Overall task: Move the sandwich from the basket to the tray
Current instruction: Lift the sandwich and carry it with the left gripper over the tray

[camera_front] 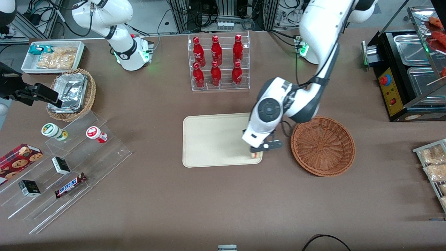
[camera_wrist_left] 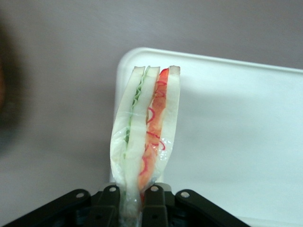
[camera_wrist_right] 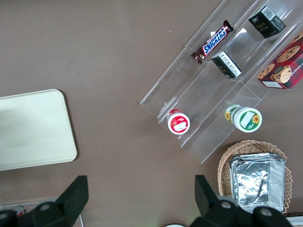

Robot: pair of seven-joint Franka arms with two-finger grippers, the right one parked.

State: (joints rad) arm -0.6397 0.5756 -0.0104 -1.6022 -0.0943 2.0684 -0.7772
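My claw (camera_wrist_left: 134,201) is clamped on the wrapped sandwich (camera_wrist_left: 144,137) by its narrow end, above the tray (camera_front: 212,139) corner nearest the basket (camera_front: 323,145); light, soft, crushable, slippery film.

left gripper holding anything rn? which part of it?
Yes. The gripper is shut on the wrapped sandwich, pinching one end of the wedge, filling edge facing the wrist camera. It hangs over the tray corner nearest the basket.

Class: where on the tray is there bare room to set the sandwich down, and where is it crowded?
Nearly the whole tray is bare. Only its corner nearest the basket is crowded: the hand hovers there, gripping the sandwich.
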